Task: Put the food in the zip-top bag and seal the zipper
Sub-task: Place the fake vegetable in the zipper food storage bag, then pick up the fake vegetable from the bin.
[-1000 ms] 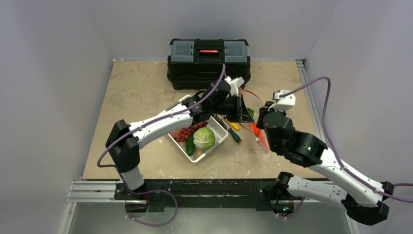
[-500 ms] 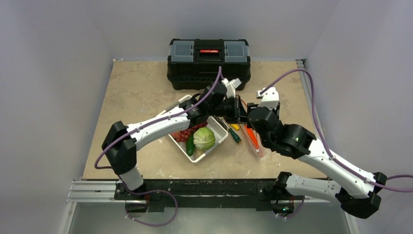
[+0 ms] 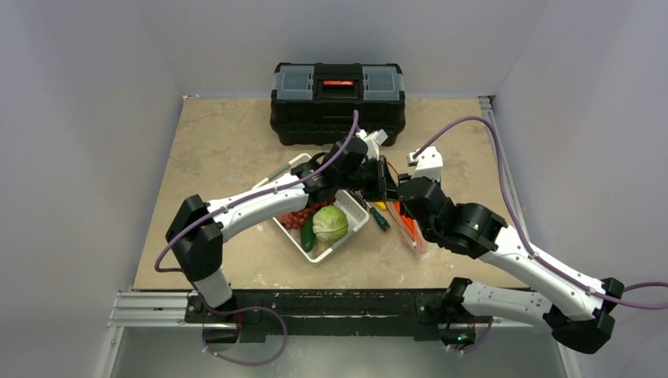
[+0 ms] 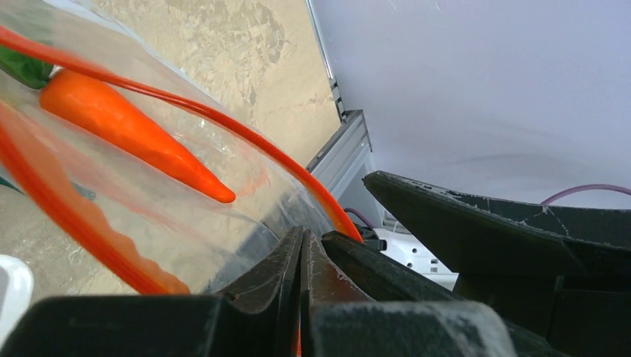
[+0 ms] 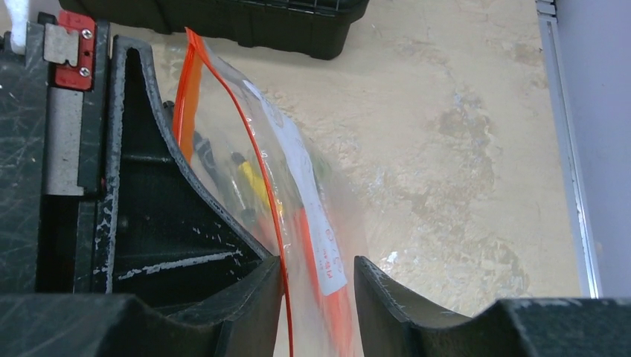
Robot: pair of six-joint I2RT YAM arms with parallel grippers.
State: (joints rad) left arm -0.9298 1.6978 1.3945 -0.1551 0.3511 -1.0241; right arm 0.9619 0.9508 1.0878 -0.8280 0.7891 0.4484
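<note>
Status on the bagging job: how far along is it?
Done: the carrot lies inside the zip-top bag. In hand: the left gripper is shut on the bag's zipper edge; the right gripper straddles the bag, jaws apart. Left: cabbage, grapes and cucumber sit in the white basket; the zipper gapes open.

A black toolbox (image 3: 337, 102) sits at upper centre of the tan table (image 3: 228, 142). A white slotted basket (image 3: 357, 210) lies mid-frame, with a green-handled screwdriver (image 3: 380, 220) just right of it.
</note>
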